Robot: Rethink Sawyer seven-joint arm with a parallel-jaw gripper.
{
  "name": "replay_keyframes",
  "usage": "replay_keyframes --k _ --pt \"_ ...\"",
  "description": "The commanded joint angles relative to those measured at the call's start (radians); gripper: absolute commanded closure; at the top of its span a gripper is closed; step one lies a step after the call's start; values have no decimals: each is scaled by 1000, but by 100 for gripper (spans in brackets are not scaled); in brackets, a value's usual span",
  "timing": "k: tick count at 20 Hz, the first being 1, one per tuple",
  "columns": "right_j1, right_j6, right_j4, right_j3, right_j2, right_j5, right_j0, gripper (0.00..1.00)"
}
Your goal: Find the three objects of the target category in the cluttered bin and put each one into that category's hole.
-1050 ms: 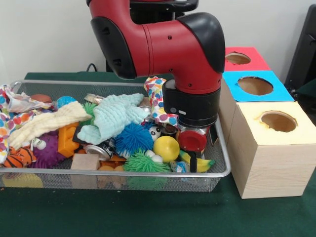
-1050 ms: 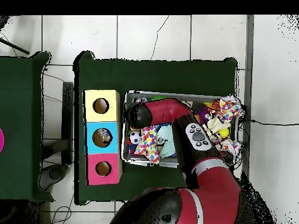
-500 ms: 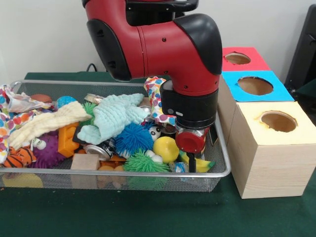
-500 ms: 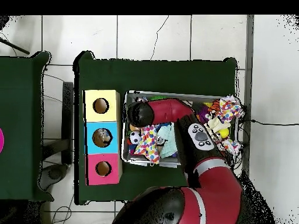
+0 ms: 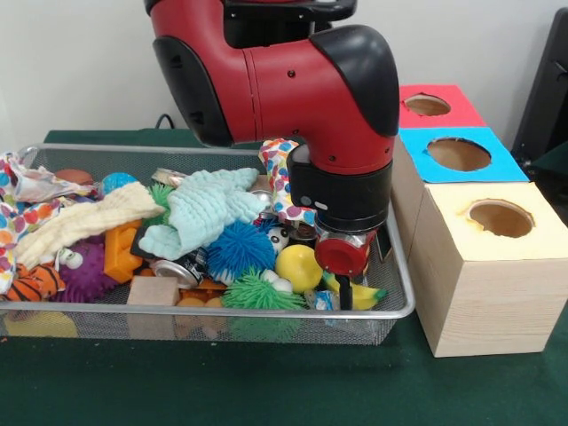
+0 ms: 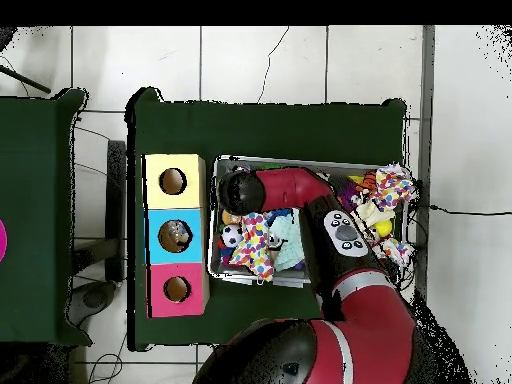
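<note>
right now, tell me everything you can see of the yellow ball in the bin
The yellow ball is smooth, glossy and round, like plastic or rubber. It sits on the clutter toward the front right of the wire bin. A blue spiky ball lies to its left and a green spiky ball below it. The gripper hangs just to its right; contact isn't clear.

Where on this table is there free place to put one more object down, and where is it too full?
Bare green cloth lies in front of the wire bin, and more behind it in the overhead view. The bin is packed with toys and cloths, and the arm hangs over its end beside the yellow-topped box.
</note>
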Motion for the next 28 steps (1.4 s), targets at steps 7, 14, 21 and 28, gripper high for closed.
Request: replay_keyframes --k 7,14,21,28 --pt "-37 145 34 15 4 75 12 0" --pt "-127 184 62 119 3 71 11 0" --pt "-155 170 86 146 -3 80 7 0" --pt "-68 86 85 39 10 115 -19 0"
